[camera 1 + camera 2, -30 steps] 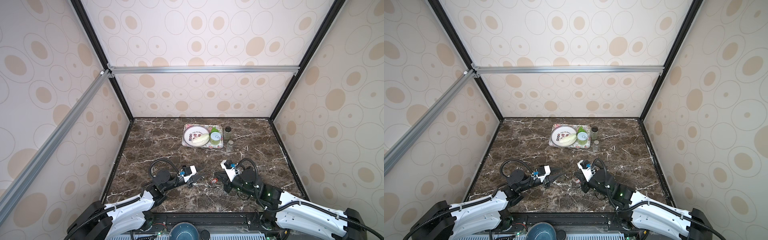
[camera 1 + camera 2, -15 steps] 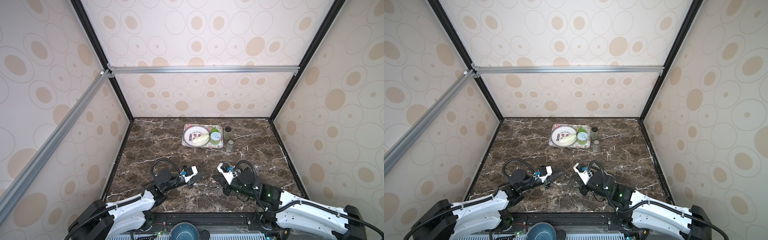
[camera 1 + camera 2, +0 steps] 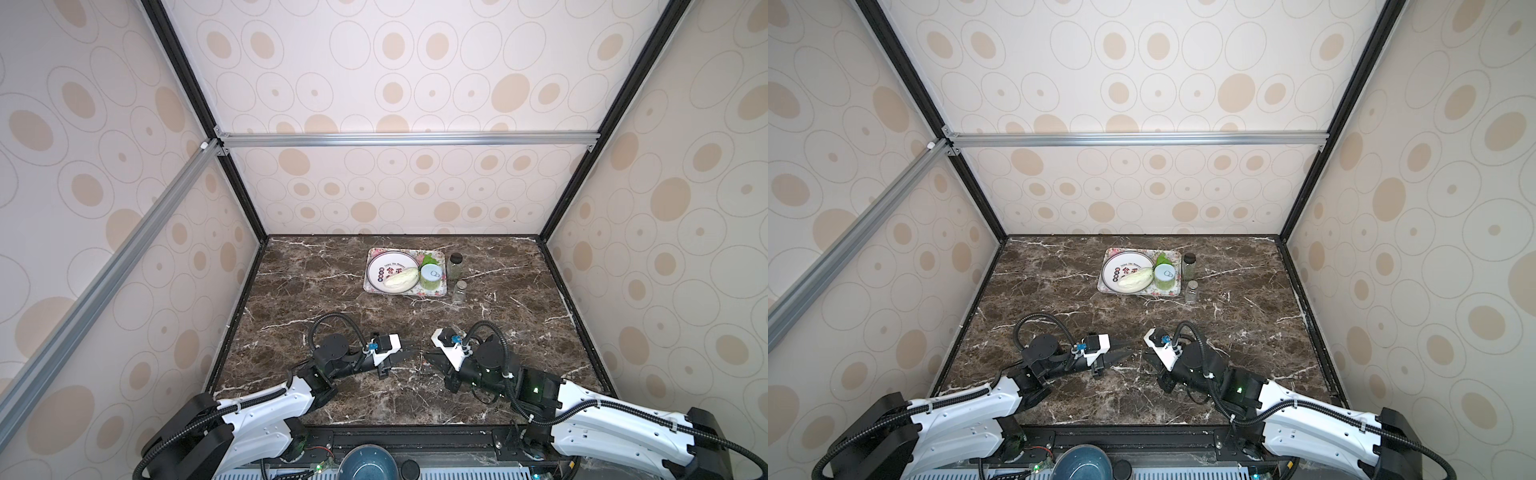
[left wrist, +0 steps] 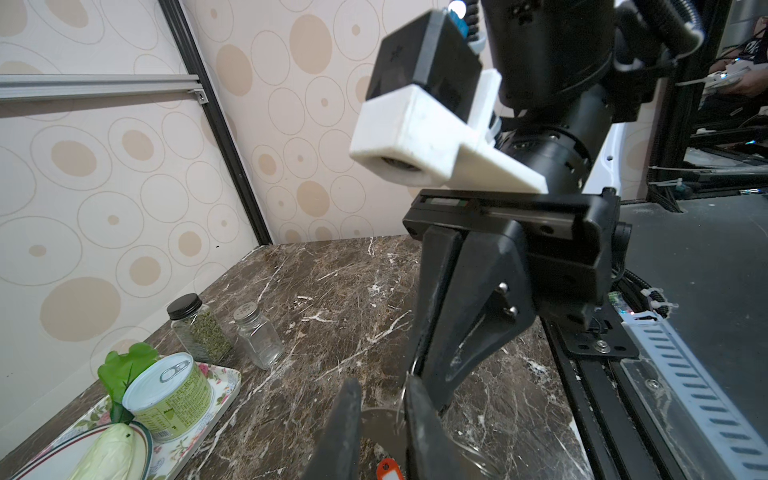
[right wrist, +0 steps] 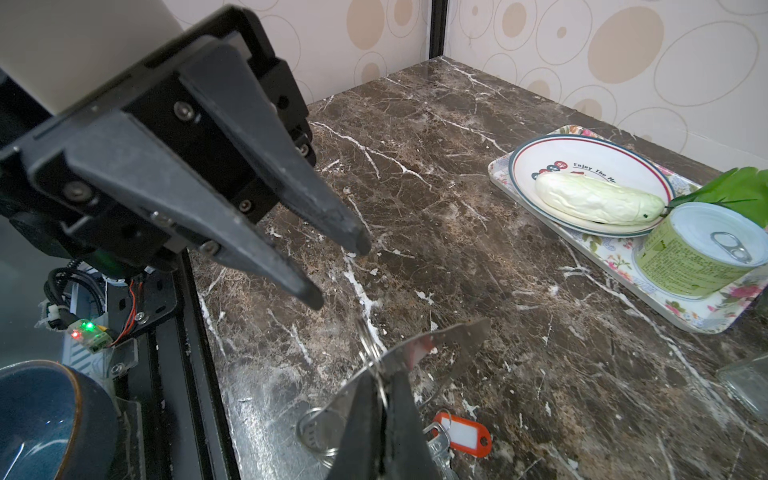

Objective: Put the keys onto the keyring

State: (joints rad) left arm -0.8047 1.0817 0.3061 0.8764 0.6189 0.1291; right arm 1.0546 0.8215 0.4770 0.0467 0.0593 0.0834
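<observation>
the thin, likely stiff keyring (image 5: pixel 451 337), lower centre, is pinched at its rim by the right gripper (image 5: pixel 384 386); left gripper (image 5: pixel 337 272) parted, empty.

A plate (image 3: pixel 379 267) and a green can (image 3: pixel 431 277) are carried on the floral tray (image 3: pixel 411 293). A herb jar (image 3: pixel 455 266) and a shaker (image 3: pixel 459 291) are placed just beside it.

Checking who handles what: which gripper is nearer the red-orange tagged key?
Right. The right gripper clamps the keyring just beside the key; the left gripper is apart, across the keyring.
</observation>
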